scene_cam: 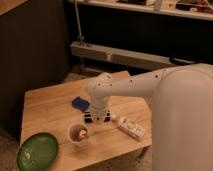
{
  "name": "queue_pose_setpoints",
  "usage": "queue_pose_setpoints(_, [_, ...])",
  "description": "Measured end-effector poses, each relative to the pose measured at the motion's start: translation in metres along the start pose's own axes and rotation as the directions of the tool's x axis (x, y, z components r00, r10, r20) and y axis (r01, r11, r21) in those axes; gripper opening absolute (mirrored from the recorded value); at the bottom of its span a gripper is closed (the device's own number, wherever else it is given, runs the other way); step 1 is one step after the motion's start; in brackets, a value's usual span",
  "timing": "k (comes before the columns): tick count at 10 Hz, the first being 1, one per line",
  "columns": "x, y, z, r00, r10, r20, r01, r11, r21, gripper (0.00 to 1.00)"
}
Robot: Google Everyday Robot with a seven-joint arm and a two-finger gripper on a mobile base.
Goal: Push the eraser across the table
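The eraser (89, 118), a small black bar, lies on the wooden table (50, 105) near its middle, partly hidden under my arm; both its ends show. My gripper (98, 118) hangs down from the white arm right over the eraser, clear of the table. A flat blue pad (80, 103) lies just behind and left of it.
A white cup (78, 134) with something inside stands just in front of the gripper. A green plate (37, 151) sits at the front left corner. A white oblong block with dark marks (131, 128) lies to the right. A dark shelf unit stands behind the table.
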State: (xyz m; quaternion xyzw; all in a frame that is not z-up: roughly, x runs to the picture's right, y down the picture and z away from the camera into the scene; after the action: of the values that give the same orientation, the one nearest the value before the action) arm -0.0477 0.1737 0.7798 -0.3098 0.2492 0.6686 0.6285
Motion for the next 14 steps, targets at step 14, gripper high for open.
queue_pose_setpoints(14, [-0.045,-0.009,0.053,1.0,-0.001,0.017,0.0,0.999,0.052,0.0])
